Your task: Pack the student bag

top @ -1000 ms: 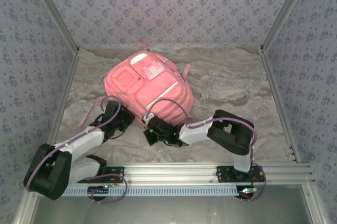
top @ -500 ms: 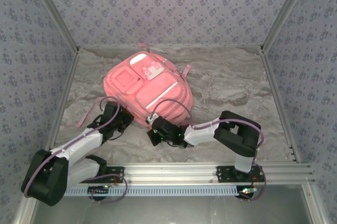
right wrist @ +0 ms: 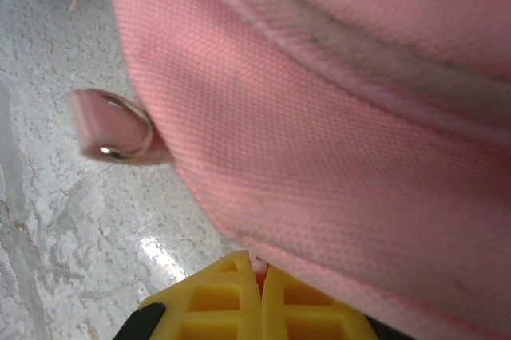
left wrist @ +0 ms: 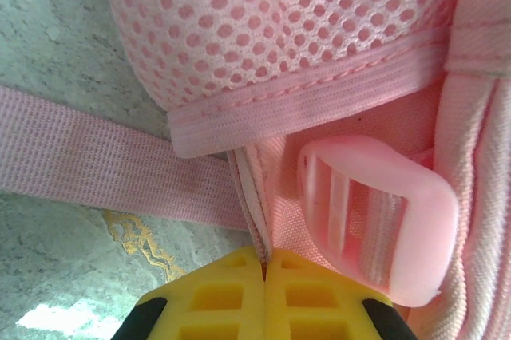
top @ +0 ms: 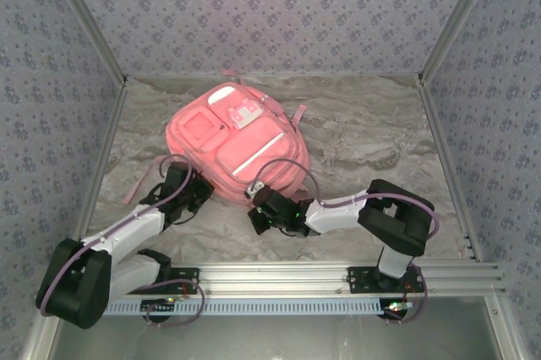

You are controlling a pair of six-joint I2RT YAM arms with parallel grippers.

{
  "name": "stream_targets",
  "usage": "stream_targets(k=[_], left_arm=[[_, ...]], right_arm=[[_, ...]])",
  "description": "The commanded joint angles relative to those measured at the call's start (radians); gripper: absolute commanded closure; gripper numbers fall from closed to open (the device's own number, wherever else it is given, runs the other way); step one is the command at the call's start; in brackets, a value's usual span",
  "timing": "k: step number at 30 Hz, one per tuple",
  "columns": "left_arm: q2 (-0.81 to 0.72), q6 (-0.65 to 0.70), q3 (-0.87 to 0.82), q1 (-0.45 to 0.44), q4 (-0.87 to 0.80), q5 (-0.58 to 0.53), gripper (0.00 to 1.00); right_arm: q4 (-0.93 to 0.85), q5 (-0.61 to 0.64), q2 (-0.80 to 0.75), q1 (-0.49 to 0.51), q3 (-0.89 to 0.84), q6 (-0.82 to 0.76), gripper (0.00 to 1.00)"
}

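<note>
two grippers, both pressed together. left gripper pinches a thin seam edge of the student bag beside a pink plastic buckle; right gripper pinches the bag's near fabric edge. bag lies flat on the marble table, left of centre, pockets up.

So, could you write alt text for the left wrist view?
The yellow left pincer is shut on a thin fabric edge of the pink student bag. A pink plastic buckle sits beside it, and a pink strap lies across the marbled table.
</note>
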Motion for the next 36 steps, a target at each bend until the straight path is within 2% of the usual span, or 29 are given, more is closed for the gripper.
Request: stream_targets(k=[1,12,17,19,20,22,24,31,36], left_arm=[[0.001,0.03,0.031,0.037,-0.016,-0.086,1.0],[0.022,0.133,0.123,0.072,-0.127,-0.093,1.0],[0.081,0.173,0.209,0.119,-0.189,-0.069,1.0],[0.096,0.169,0.242,0.13,-0.201,-0.033,0.97],[0.093,0.163,0.249,0.131,-0.205,-0.019,0.91],[0.073,0.141,0.253,0.13,-0.22,0.016,0.68],[0.041,0.124,0.247,0.131,-0.258,0.033,0.6],[-0.152,0.095,0.157,0.131,-0.369,0.06,0.53],[-0.219,-0.034,0.063,0.1,-0.283,0.146,0.5]], right_arm=[[-0.136,0.022,-0.028,-0.023,-0.044,-0.002,1.0],[-0.172,-0.05,-0.067,-0.061,-0.061,-0.035,1.0],[-0.146,-0.088,-0.03,-0.029,0.001,-0.044,1.0],[-0.147,-0.09,0.01,-0.01,0.057,-0.043,1.0],[-0.146,-0.095,0.03,-0.006,0.084,-0.041,1.0],[-0.139,-0.108,0.073,0.0,0.144,-0.039,1.0],[-0.122,-0.125,0.111,0.003,0.192,-0.033,1.0],[-0.09,-0.15,0.197,0.007,0.288,-0.003,1.0],[-0.081,-0.153,0.209,0.006,0.284,0.017,1.0]])
